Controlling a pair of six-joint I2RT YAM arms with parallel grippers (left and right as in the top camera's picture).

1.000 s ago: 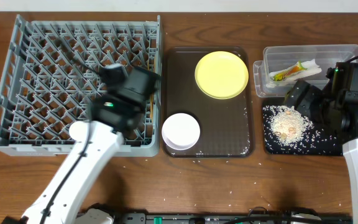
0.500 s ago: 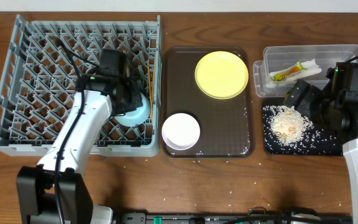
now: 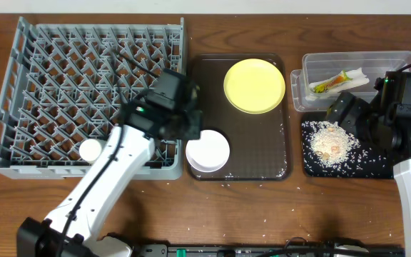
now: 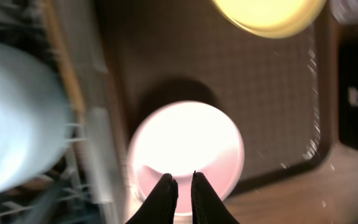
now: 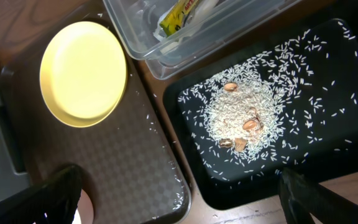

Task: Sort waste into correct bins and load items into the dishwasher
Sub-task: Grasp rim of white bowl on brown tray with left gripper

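white bowl [image 4: 185, 146] on brown tray [image 4: 272, 93] lies under our left gripper [image 4: 182, 182], clenched w/o anything; we see right gripper [image 5: 179, 190] spread wide over rice grains [image 5: 247, 112].

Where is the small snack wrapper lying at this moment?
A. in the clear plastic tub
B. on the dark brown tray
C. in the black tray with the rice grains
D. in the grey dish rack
A: the snack wrapper lies inside the clear plastic tub, next to the white paper strip.
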